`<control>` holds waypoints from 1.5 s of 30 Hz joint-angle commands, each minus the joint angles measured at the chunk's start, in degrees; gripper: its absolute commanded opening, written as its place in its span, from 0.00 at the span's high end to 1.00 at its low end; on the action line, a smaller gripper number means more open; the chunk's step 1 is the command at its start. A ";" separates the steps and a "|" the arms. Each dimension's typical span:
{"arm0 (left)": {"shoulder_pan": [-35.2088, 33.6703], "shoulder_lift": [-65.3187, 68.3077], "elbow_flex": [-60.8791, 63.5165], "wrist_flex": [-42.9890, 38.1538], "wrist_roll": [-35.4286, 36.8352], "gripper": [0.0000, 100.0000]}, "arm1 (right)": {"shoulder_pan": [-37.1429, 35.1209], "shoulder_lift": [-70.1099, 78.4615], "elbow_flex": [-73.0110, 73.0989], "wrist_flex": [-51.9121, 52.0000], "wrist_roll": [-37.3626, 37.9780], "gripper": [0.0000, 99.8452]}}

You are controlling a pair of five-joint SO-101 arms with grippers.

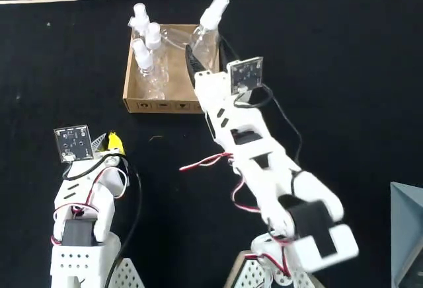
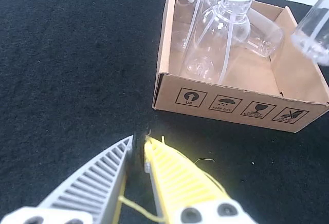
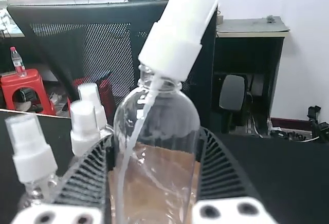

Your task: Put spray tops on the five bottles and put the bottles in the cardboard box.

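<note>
A cardboard box [image 1: 135, 96] sits at the table's far middle. In its left half stand three clear bottles [image 1: 147, 70] with white spray tops, and one more bottle [image 1: 175, 37] lies at the back. My right gripper [image 1: 203, 53] is shut on a fifth clear bottle [image 3: 154, 147], tilted over the box's right side, with a white spray top [image 3: 180, 23] on its neck. Black fingers [image 3: 82, 178] press both sides of that bottle. My left gripper [image 2: 140, 143] hangs shut and empty over the black table, in front of the box [image 2: 236, 106].
The black tablecloth [image 1: 344, 70] spreads wide around the box. A grey object's corner [image 1: 406, 222] shows at the right edge. Loose red and white wires [image 1: 205, 162] lie beside the right arm. Chairs and a red stool [image 3: 23, 88] stand in the room behind.
</note>
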 commanded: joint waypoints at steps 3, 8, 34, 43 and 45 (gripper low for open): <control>-0.57 -0.62 1.27 0.26 -0.26 0.97 | 1.85 5.58 -4.53 -9.58 -0.18 0.95; -0.57 -0.62 1.27 0.26 -0.35 0.97 | 1.67 12.26 -4.97 -15.74 0.26 0.95; -0.57 -0.53 1.27 0.26 -0.44 0.97 | 0.18 36.44 -11.74 -31.03 11.16 0.94; -0.57 -0.53 1.27 0.26 -0.44 0.97 | 0.00 36.44 -11.12 -30.95 11.87 0.94; -0.57 -0.53 1.27 0.26 -0.44 0.97 | 0.00 36.44 -11.12 -30.95 11.87 0.94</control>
